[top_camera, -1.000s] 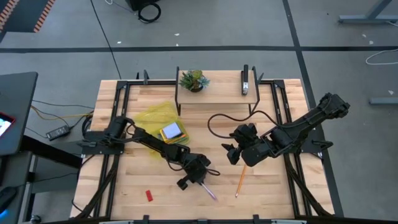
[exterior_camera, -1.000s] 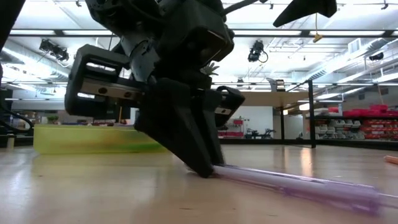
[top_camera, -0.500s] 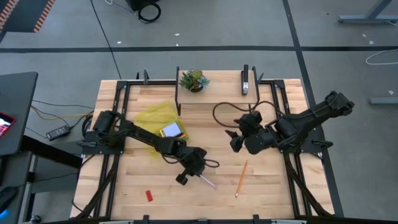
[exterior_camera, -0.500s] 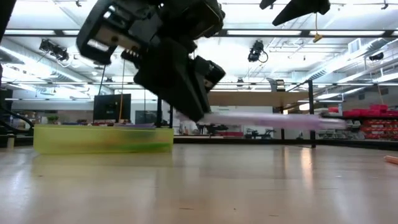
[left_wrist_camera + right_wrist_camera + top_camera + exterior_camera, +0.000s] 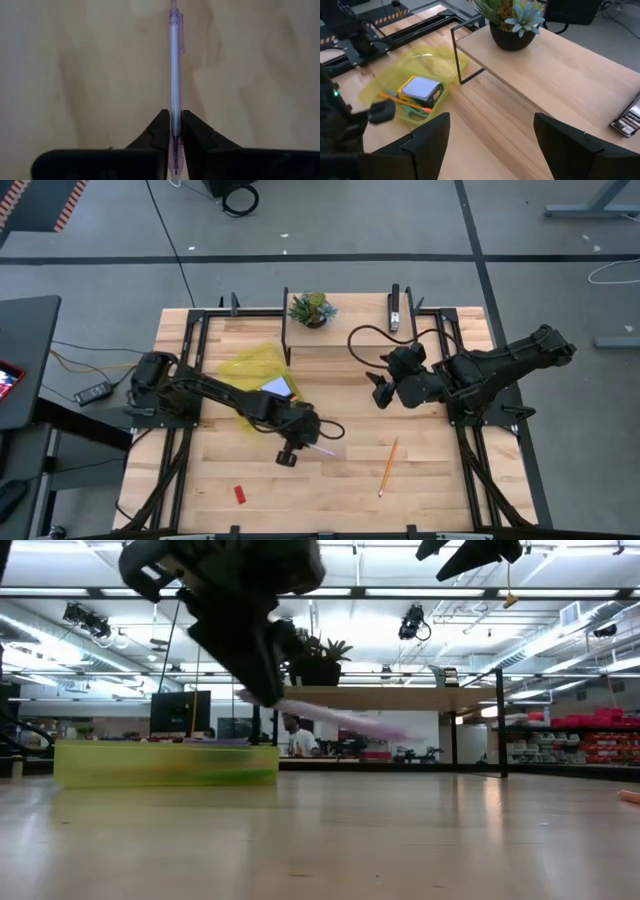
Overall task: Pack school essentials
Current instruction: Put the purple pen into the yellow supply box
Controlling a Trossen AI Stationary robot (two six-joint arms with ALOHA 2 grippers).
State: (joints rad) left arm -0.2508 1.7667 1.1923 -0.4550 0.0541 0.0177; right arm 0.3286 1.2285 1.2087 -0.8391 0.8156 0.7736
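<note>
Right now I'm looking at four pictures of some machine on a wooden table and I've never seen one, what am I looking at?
Two dark robot arms work at a wooden table. One picture looks straight down, one sits level with the tabletop, and two come from cameras on the arms' wrists. The left gripper is shut on a purple pen, lifted off the wood. The right gripper hangs open and empty near a raised shelf bearing a potted plant. A yellow-green plastic box holds a notepad and pencils. An orange pencil and red eraser lie loose.

Translucent purple pen, orange pencil, red eraser, yellow-green plastic box, pale wooden table.
</note>
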